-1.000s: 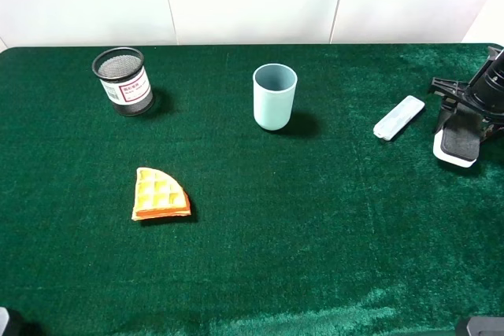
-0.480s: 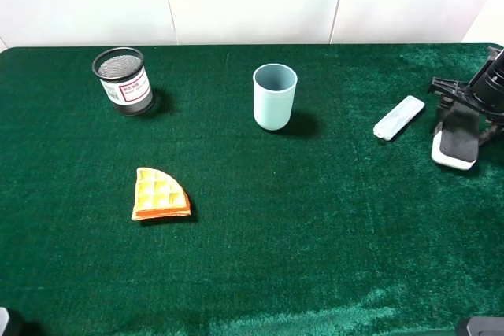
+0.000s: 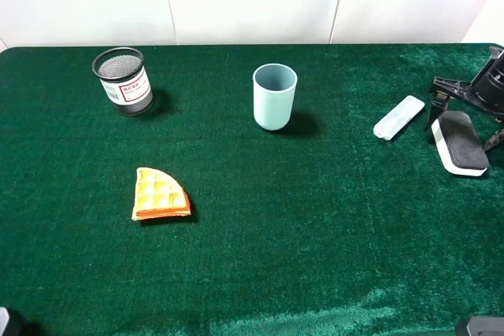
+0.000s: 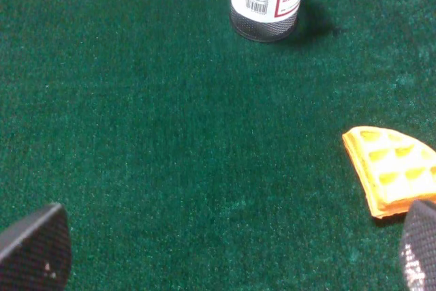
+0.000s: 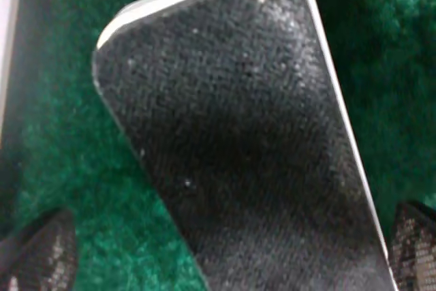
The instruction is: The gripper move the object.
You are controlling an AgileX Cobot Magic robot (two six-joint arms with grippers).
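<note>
The object, a flat eraser block with a black felt top on a white base, lies flat on the green cloth at the far right. My right gripper is open over its far end, one finger on each side and not touching it. In the right wrist view the eraser fills the picture, and the two fingertips stand wide apart at its sides. My left gripper is open and empty over bare cloth, near a waffle piece.
A slim pale-blue case lies just left of the eraser. A pale-blue cup stands at the back middle and a black mesh pen holder at the back left. An orange waffle piece lies left of centre. The table's right edge is close to the eraser.
The right gripper held the eraser tilted up off the cloth. It has now opened, and the eraser lies flat on the cloth, slightly further right. The left arm has not moved.
</note>
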